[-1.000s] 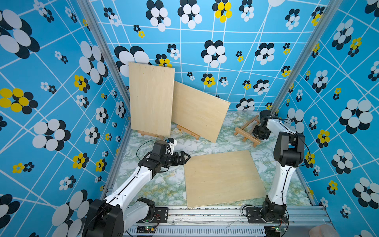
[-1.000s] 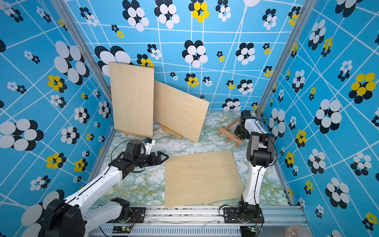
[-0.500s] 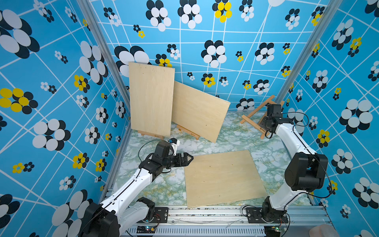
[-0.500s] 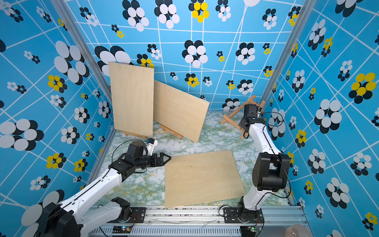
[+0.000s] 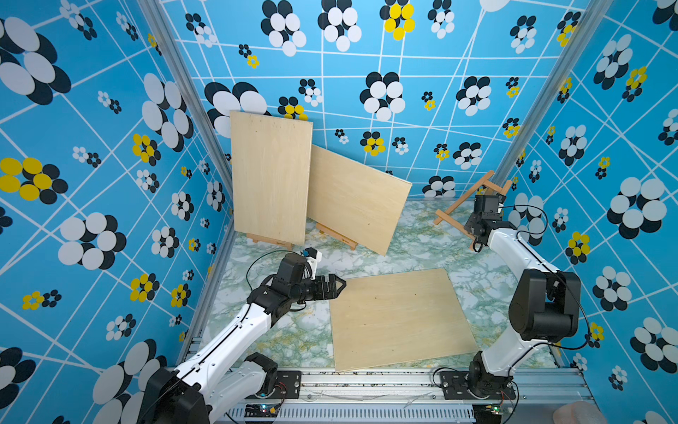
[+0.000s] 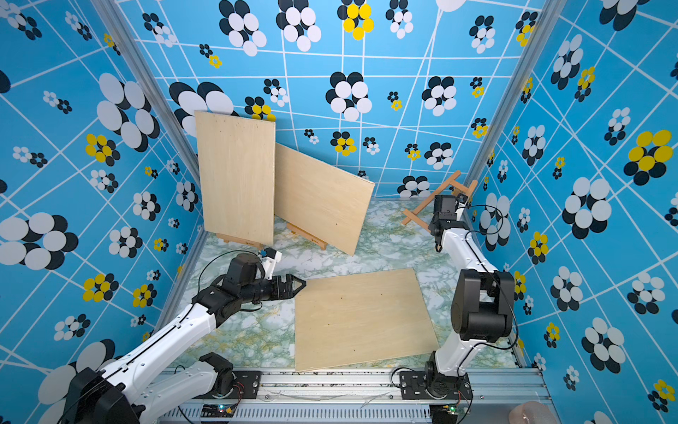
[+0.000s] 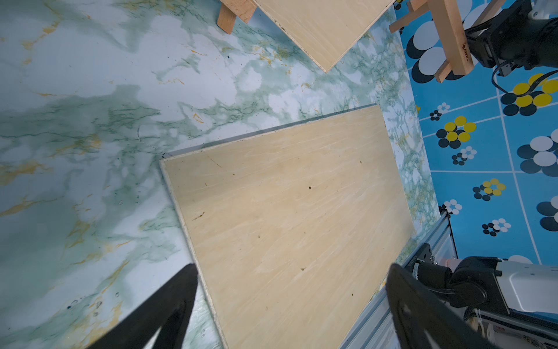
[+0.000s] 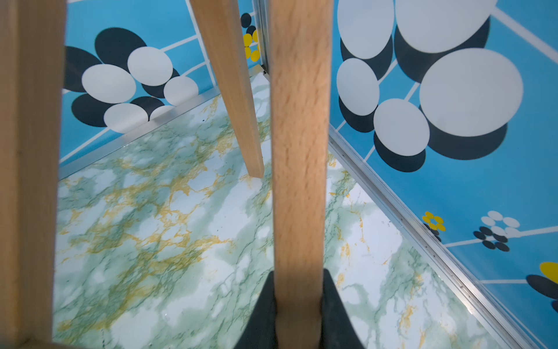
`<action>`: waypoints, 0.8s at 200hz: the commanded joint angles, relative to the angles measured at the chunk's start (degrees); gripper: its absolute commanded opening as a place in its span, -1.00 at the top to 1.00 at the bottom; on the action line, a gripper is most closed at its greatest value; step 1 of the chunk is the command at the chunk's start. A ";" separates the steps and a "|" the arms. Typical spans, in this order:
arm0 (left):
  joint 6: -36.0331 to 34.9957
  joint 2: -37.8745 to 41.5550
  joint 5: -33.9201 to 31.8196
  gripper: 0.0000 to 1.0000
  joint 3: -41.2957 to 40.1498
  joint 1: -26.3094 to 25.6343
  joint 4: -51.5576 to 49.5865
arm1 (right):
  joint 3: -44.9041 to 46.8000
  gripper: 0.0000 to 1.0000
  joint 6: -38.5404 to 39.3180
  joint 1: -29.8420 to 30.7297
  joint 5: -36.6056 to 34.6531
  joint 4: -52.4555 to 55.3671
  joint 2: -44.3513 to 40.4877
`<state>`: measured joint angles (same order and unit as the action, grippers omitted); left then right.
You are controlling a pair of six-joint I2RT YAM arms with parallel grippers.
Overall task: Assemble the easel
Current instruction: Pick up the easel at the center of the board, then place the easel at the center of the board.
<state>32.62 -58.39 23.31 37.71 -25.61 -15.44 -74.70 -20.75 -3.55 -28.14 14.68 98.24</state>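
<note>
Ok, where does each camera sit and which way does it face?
Top views: above the front rail, looking down toward the back wall; left arm, right arm, flat board, propped boards.
Left wrist: on the left arm, facing the flat board past the open left gripper; right arm visible.
Right wrist: on the right arm, facing the floor at the far corner; right gripper shut on the easel.
Shared: top views and left wrist both show flat board and easel.

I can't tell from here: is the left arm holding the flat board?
No, the left fingers stand wide apart, and the flat board lies on the table.
</note>
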 commanded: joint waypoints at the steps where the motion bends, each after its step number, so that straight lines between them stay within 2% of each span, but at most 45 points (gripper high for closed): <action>1: 0.55 -0.97 -0.70 -0.98 1.67 -0.58 -0.35 | 0.99 1.00 1.98 1.32 -4.48 -8.92 0.73; 56: 0.61 -1.99 -1.34 -0.98 1.59 -1.68 0.59 | 2.20 1.00 2.72 3.40 -6.75 -10.88 3.86; 155: -0.34 2.92 -2.09 -0.98 -2.04 -1.54 -0.73 | 4.12 1.00 -0.48 9.70 -13.07 -11.23 7.08; 160: -0.30 3.28 -2.20 -0.98 -2.20 -1.53 -0.76 | 3.89 1.00 -0.45 11.72 -13.01 -11.18 7.15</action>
<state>33.01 -57.06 22.17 36.80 -27.03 -15.29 -70.70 -19.86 5.13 -39.33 4.16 104.60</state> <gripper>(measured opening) 0.990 0.202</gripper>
